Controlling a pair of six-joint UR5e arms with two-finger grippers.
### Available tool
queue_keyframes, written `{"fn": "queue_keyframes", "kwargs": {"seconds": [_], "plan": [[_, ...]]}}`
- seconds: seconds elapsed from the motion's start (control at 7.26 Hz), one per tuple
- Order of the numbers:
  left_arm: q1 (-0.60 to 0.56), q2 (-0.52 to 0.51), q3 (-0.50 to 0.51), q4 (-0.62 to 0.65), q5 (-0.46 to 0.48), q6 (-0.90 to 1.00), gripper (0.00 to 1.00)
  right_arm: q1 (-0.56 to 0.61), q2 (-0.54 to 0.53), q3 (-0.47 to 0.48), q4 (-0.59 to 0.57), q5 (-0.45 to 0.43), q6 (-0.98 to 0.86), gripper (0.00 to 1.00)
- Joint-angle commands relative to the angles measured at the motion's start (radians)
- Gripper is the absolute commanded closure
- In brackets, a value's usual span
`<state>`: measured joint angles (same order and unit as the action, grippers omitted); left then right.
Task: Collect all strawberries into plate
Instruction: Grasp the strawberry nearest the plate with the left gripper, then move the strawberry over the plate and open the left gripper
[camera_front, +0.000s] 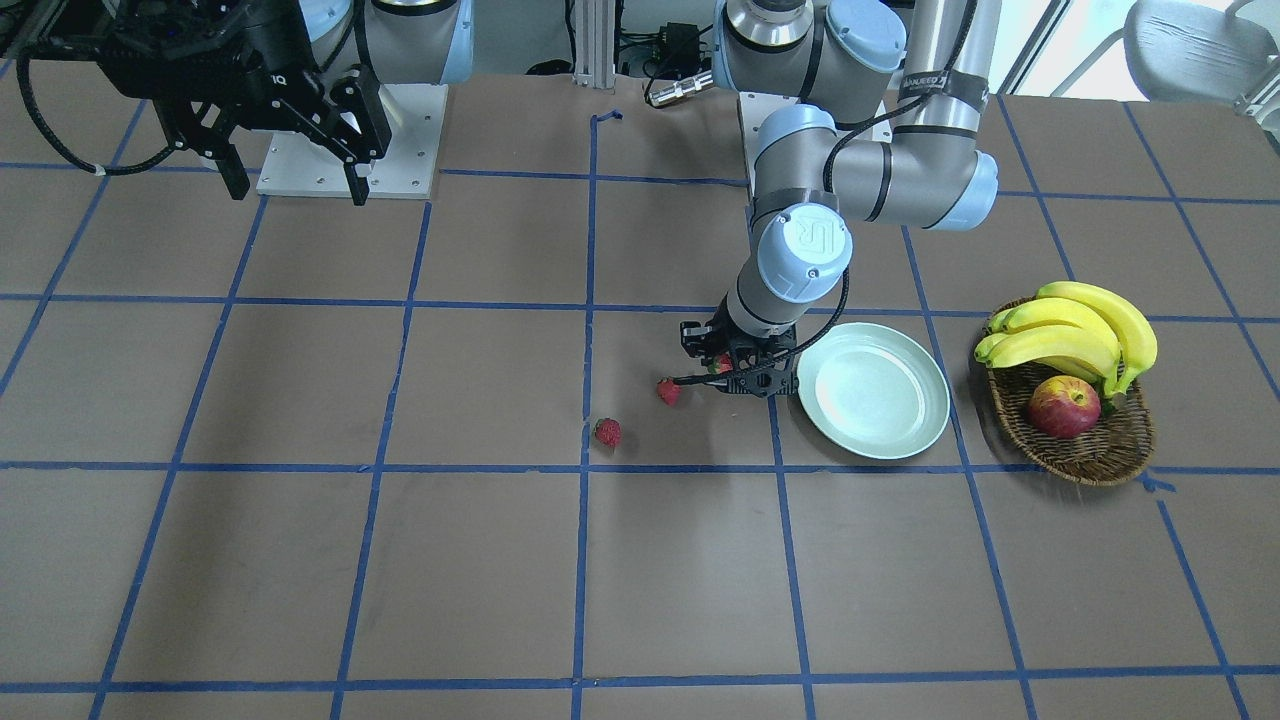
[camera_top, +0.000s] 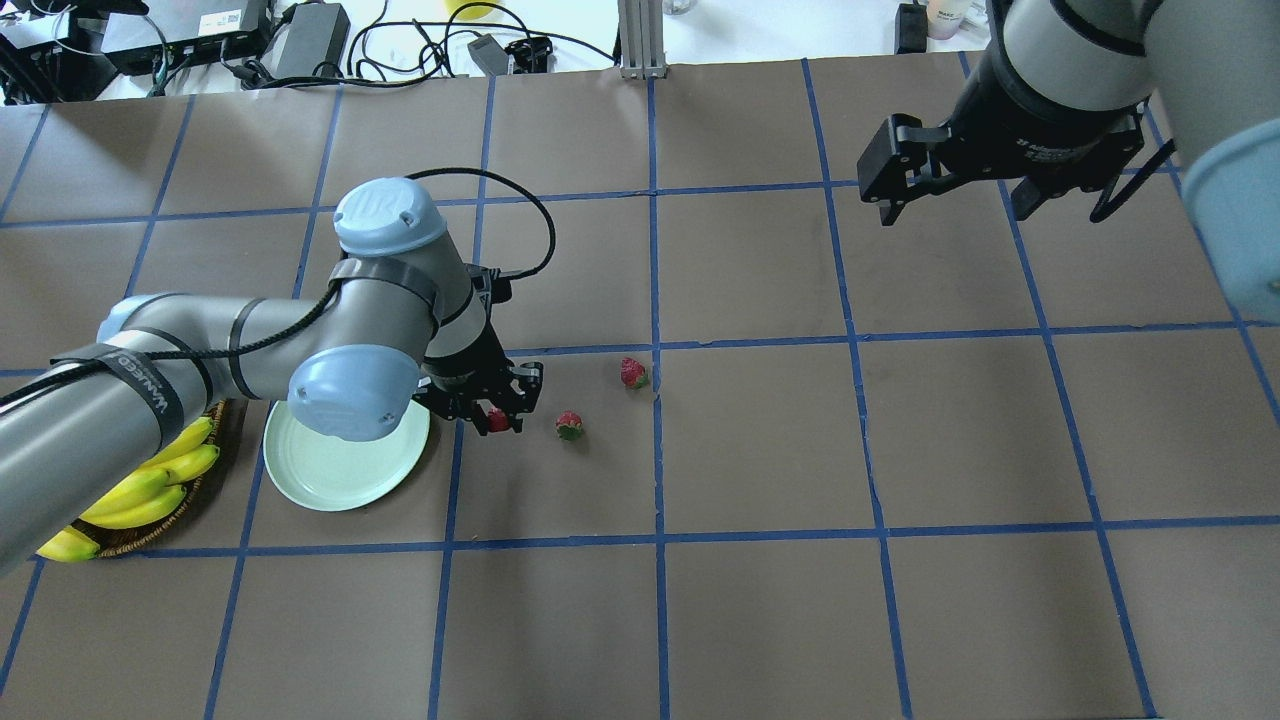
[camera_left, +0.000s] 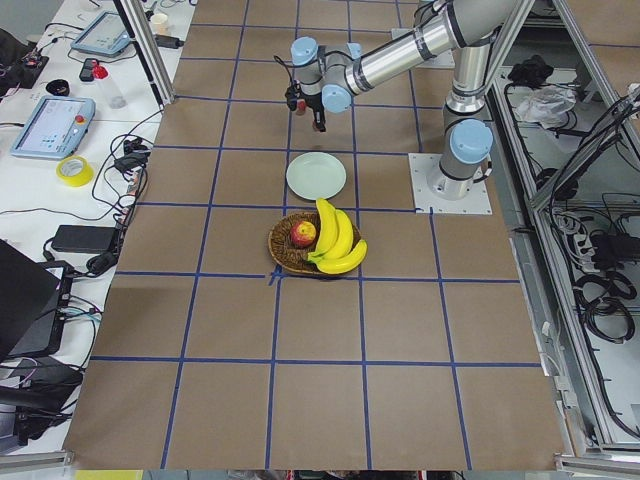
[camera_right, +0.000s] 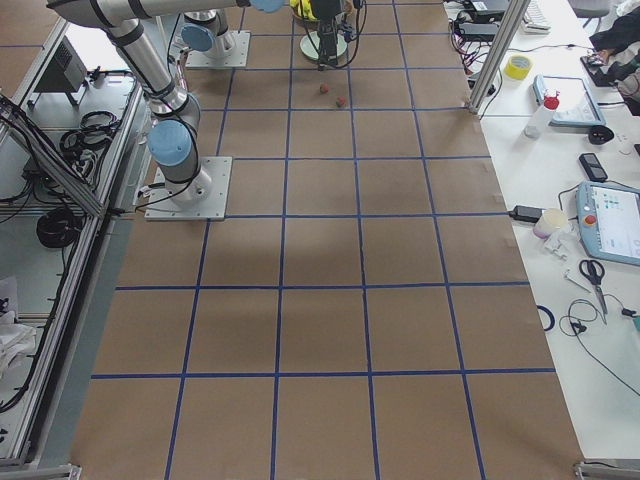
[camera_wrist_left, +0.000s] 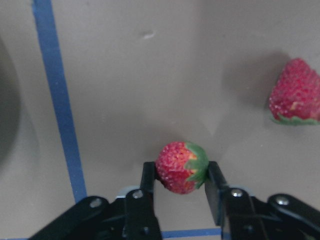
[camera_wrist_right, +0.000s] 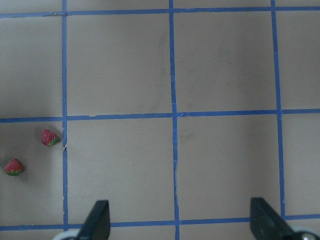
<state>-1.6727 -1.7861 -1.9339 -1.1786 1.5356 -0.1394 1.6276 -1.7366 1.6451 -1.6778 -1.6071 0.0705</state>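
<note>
one strawberry (camera_wrist_left: 181, 167) pinched in left gripper (camera_wrist_left: 181, 174), just beside plate (camera_top: 340, 485) | two strawberries (camera_top: 569, 426) (camera_top: 632, 373) loose nearby | plate pale green, flat

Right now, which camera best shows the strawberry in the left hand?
Left wrist view: the strawberry fills the gap in the left hand, cap visible. Overhead shows a red speck, the front view barely a sliver, side views nothing clear.

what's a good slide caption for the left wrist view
Left fingers pinch a strawberry; a second strawberry lies on the table nearby.
</note>
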Motion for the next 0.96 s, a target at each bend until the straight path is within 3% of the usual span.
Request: {"fn": "queue_keyframes", "kwargs": {"seconds": [0.0, 0.28, 0.69, 0.83], "plan": [[0.037, -0.018, 0.153, -0.137, 0.153, 0.004, 1.00, -0.029, 0.003, -0.033, -0.003, -0.014, -0.046, 0.00], [0.151, -0.075, 0.130, -0.118, 0.193, 0.012, 1.00, -0.139, 0.019, -0.060, 0.021, -0.001, -0.112, 0.00], [0.208, -0.146, 0.096, -0.084, 0.261, 0.011, 1.00, -0.124, 0.015, -0.051, 0.055, 0.111, -0.209, 0.00], [0.214, -0.163, 0.084, -0.067, 0.262, 0.012, 0.94, -0.126, 0.014, -0.074, 0.144, 0.096, -0.243, 0.00]]}}
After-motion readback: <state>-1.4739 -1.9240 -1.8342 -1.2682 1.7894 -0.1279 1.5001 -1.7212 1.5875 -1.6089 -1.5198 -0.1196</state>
